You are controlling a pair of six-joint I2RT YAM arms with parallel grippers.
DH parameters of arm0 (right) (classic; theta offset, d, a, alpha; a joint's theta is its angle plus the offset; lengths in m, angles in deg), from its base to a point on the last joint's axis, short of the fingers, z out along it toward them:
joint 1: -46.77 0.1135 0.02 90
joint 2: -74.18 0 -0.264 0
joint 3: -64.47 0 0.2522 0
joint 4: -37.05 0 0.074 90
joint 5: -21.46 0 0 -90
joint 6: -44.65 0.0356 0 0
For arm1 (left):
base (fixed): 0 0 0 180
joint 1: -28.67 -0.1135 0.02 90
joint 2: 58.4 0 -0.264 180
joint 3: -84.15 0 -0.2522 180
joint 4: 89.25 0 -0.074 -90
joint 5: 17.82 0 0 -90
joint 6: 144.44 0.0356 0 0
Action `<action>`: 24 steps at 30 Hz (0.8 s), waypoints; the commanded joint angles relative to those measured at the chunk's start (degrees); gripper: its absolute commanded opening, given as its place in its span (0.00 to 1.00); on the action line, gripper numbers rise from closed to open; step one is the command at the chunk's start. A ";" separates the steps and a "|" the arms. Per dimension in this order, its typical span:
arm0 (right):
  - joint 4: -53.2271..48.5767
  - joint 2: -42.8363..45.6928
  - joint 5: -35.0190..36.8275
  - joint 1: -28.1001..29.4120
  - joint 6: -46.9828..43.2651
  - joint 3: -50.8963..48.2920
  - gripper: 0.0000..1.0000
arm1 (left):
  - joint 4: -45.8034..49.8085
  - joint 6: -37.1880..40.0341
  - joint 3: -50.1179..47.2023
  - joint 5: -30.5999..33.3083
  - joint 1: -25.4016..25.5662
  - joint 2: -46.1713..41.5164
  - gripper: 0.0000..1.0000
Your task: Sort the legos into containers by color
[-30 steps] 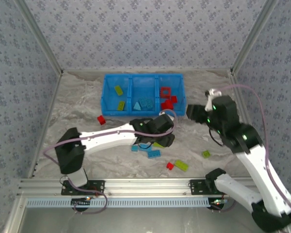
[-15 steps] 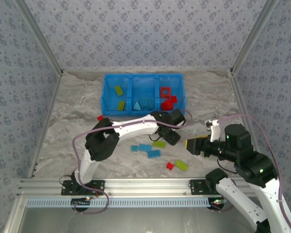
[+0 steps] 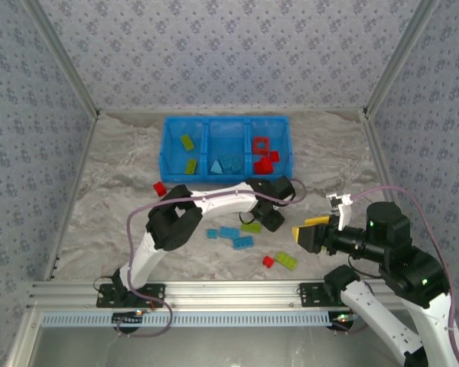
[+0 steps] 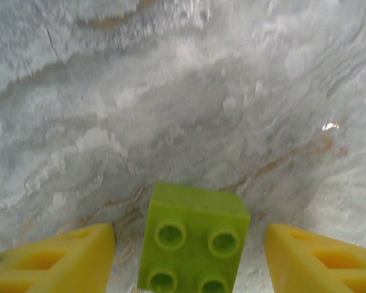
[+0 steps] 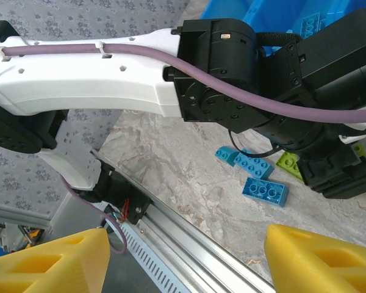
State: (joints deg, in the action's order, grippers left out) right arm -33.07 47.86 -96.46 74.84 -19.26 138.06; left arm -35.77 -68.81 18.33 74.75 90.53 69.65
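A lime green lego [image 4: 194, 239] lies flat on the marble table between the yellow fingertips of my left gripper [image 4: 189, 247]. The jaws stand open, with a gap on each side of the brick. From above, that gripper [image 3: 266, 220] sits low beside the lime brick [image 3: 251, 227]. My right gripper [image 3: 310, 233] hovers to the right, open and holding nothing. Loose legos lie about: three blue [image 3: 229, 232], a red [image 3: 268, 261], two lime [image 3: 285, 260] and another red [image 3: 160, 188]. The blue bin [image 3: 226, 119] holds lime bricks in its left container, blue in the middle and red in the right.
My left arm [image 5: 110, 73] crosses the right wrist view, above blue bricks [image 5: 265, 190]. An aluminium rail [image 3: 229, 290] runs along the near edge. Patterned walls close in the back and sides. Bare marble lies at the far left and right.
My right arm has swung from beside the bin toward the near side of the table at right, pointing left. The left arm's elbow has folded inward; its gripper shifted slightly right by the lime brick.
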 commanded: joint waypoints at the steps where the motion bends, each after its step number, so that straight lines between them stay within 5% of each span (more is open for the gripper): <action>1: 1.00 0.17 -1.51 0.26 0.22 -0.48 0.70 | -0.04 0.57 2.80 -1.14 -0.34 2.02 0.59; 5: 1.38 -0.09 -1.48 0.27 0.12 -1.21 0.69 | -0.09 0.18 2.53 -0.85 -0.34 2.08 0.39; 8: 1.25 -0.45 -1.27 0.23 -0.49 -1.52 0.69 | -0.53 -0.38 0.69 1.18 -0.34 0.23 0.32; 16: 5.40 -6.03 -0.78 2.42 -7.32 -1.13 0.65 | -2.00 -6.34 -8.54 6.76 -1.74 -14.71 0.31; 24: 20.84 -25.92 26.73 35.24 -16.51 3.74 0.65 | 1.42 -10.03 -20.71 6.72 -14.45 -32.58 0.31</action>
State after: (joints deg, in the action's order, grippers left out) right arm -21.75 28.47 -81.75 102.08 -29.60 138.76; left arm -37.80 -76.81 -0.18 79.74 80.85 41.50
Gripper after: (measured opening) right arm 0.654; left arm 0.316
